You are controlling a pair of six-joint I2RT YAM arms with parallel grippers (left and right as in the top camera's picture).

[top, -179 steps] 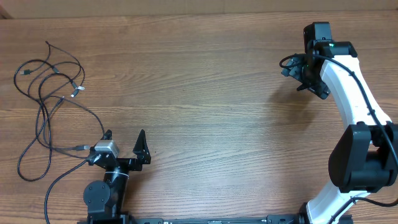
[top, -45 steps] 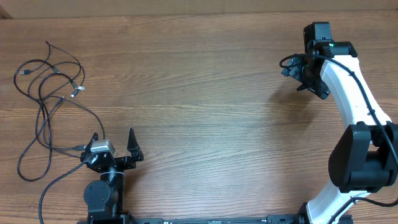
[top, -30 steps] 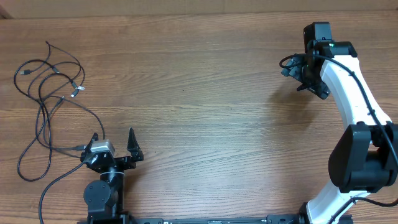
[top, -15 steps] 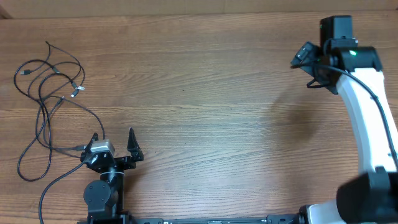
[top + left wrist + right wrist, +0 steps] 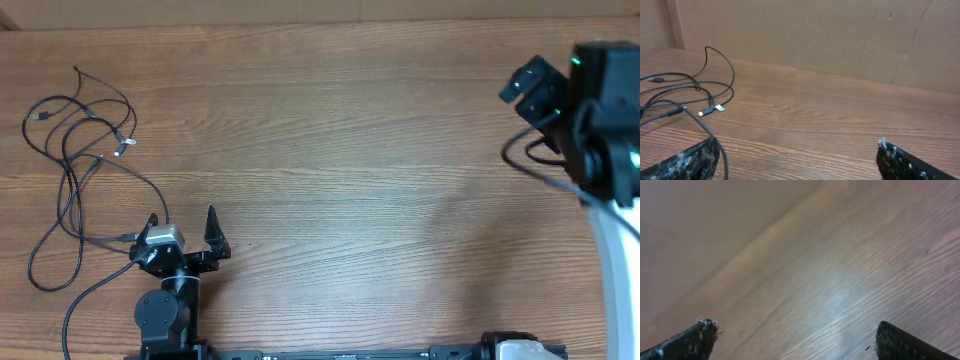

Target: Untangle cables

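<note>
Woodgrain table (image 5: 330,150), cardboard wall (image 5: 815,35) behind, cables (image 5: 98,160) far left; left tool (image 5: 181,216), right tool (image 5: 795,327) released.

The cables (image 5: 70,172) are thin black cords with small silvery plug ends, lying slack on the worktop (image 5: 330,180) at its far left. They cross in tangled loops, and one long strand trails toward the near edge.

Overhead straight down; wrist views low.
</note>
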